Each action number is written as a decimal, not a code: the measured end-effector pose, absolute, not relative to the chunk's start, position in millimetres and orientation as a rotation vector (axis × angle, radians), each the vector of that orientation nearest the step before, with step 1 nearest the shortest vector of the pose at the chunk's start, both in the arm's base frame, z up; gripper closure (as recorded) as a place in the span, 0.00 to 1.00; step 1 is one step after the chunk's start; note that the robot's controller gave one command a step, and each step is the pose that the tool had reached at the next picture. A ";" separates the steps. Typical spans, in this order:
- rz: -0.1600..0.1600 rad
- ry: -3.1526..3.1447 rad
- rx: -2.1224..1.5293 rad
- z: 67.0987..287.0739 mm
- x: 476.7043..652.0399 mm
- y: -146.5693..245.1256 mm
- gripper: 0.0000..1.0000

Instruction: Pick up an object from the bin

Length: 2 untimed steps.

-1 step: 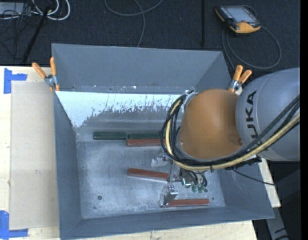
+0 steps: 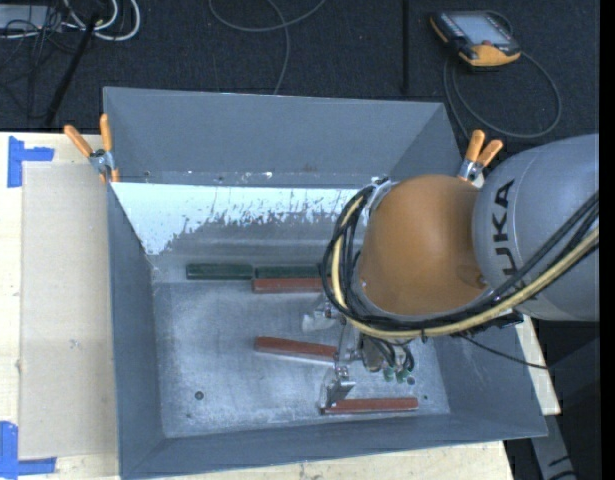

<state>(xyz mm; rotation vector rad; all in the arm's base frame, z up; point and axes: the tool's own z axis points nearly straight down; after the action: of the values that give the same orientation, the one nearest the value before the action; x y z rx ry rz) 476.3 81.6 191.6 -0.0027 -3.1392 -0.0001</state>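
The gripper point(image 2: 335, 388), open or closed I cannot tell, sits at the left end of a flat red-brown strip point(image 2: 379, 404) near the grey metal bin's point(image 2: 137, 368) front-right corner; a grasp so far off-centre could let it tilt and slip out.

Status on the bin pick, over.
Gripper low over view-left end of nearest red-brown bar. Second red-brown bar close beside. Two green bars lie end to end toward far side.
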 end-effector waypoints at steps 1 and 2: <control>-0.001 -3.140 -0.139 166.7 529.7 63.7 0.00; 0.001 -3.138 -0.124 138.6 559.1 52.5 0.00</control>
<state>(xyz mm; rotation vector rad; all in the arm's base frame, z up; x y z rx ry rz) 559.1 52.5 138.6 -0.1240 -3.1383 0.0011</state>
